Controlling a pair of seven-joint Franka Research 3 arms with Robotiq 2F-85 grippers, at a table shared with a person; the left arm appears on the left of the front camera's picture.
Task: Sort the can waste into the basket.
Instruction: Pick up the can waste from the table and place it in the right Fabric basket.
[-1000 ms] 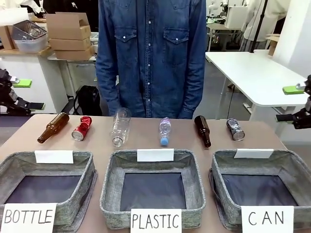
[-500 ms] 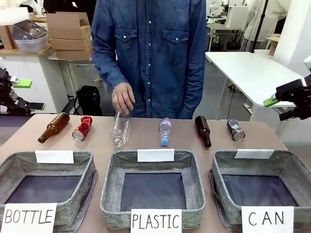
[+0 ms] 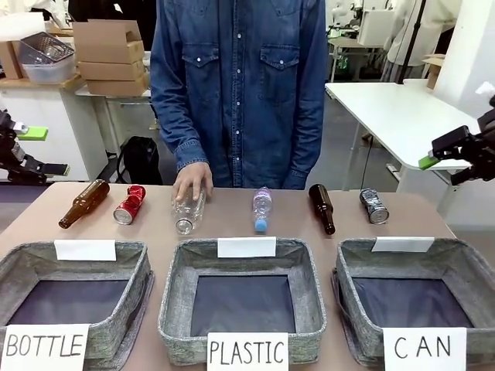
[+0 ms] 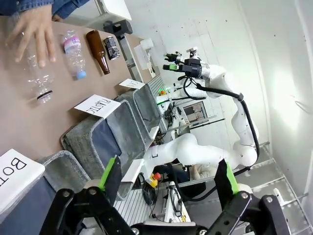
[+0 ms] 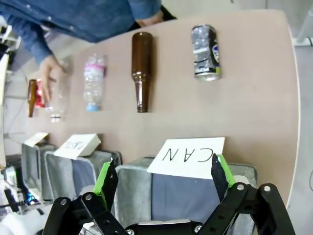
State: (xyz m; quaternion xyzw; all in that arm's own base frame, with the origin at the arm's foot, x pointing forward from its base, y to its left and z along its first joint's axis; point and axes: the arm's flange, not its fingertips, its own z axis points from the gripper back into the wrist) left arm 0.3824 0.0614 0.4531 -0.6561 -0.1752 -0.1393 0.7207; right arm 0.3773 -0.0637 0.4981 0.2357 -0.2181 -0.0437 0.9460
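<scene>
A dented red can [image 3: 129,204] lies at the far left of the table, beside a brown bottle. It peeks out past the person's hand in the right wrist view [image 5: 38,94]. A silver-grey can [image 3: 374,205] [image 5: 205,52] [image 4: 111,47] lies on its side at the far right. In front of it stands the grey basket [image 3: 466,260] [image 5: 130,194] with the CAN sign. My right gripper [image 3: 448,159] [image 5: 162,178] hangs open off the table's right edge, above and right of the silver can. My left gripper [image 3: 42,151] [image 4: 167,176] is open and off the table's left edge.
The person's hand [image 3: 192,181] rests on a clear plastic bottle [image 3: 188,211]. A second plastic bottle [image 3: 262,208] and two brown glass bottles [image 3: 84,202] [image 3: 322,207] lie in the same row. The BOTTLE basket [image 3: 93,267] and the PLASTIC basket [image 3: 172,290] stand along the near edge.
The person's hand has come down onto the clear bottle. My right gripper has turned and drifted a little towards the table. The left arm has stayed put.
</scene>
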